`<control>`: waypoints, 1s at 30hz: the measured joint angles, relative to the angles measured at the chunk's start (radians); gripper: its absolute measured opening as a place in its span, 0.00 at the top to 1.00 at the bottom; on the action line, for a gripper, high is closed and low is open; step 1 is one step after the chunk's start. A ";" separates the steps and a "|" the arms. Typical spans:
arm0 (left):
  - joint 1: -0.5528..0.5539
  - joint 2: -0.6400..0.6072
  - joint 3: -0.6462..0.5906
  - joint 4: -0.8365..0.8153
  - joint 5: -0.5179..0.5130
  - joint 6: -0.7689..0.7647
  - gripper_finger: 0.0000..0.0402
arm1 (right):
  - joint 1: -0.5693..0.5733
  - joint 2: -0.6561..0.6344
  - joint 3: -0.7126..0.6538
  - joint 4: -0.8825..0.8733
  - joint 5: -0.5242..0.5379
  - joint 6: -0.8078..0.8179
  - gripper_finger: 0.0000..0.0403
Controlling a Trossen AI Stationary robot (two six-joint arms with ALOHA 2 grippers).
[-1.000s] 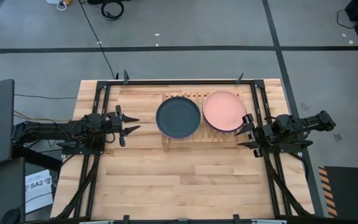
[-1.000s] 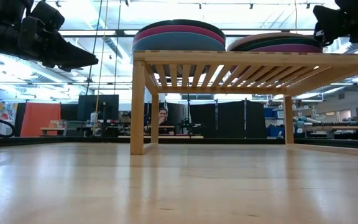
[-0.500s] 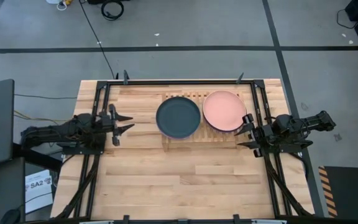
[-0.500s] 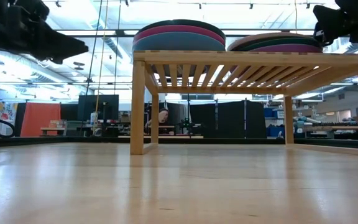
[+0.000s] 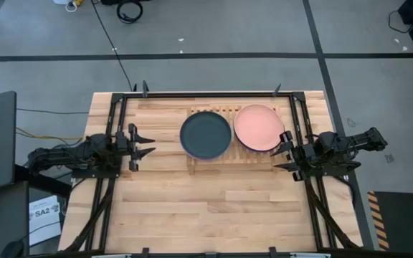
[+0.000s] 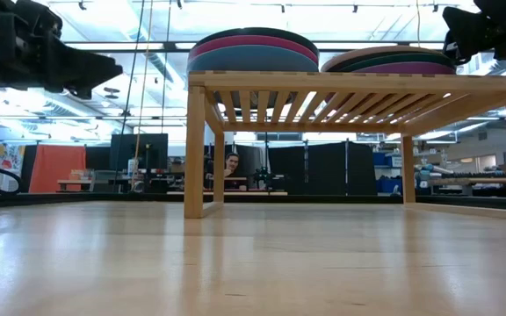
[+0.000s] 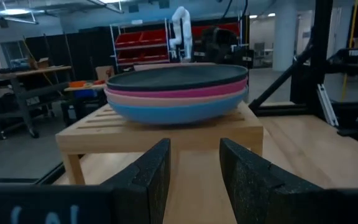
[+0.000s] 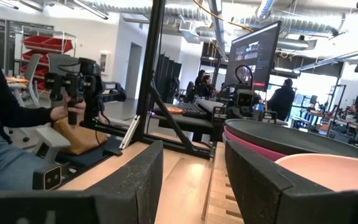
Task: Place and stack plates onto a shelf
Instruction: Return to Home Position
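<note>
While two stacks are lying on the shelf (image 5: pixel 224 159): we are finding them side by side, the left stack (image 6: pixel 253 48) topped by a charcoal plate (image 5: pixel 206 135) and the right stack (image 6: pixel 389 61) by a salmon plate (image 5: pixel 259 127).
Left tool (image 5: pixel 148 143): we are seeing it spread and carrying nothing. It is hanging over the table (image 5: pixel 214 208), well apart from the left stack, which is lying straight ahead of its fingers (image 7: pixel 151 180).
Right tool (image 5: pixel 279 150): we are seeing it spread and empty as well. It is sitting just beside the right stack's rim and is not touching it, as far as we can tell.
Shelf axis: we are reading its long side as running from one tool to the other, so both tools are pointing inward at it.
Nearer arm: we are judging the right one much the closer to its plates.
Coming move: we are judging the stacking finished, with each arm needing only to draw outward along that line. The right arm is having the least room beside the salmon plate.
</note>
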 joint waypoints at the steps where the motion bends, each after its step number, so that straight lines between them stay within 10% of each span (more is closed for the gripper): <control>1: 0.000 0.000 0.000 0.006 -0.001 0.001 0.64 | 0.000 0.000 0.000 0.000 0.000 0.000 0.56; 30: 0.000 -0.002 -0.001 -0.050 -0.004 0.003 0.64 | 0.000 0.000 0.002 0.004 0.183 0.099 0.56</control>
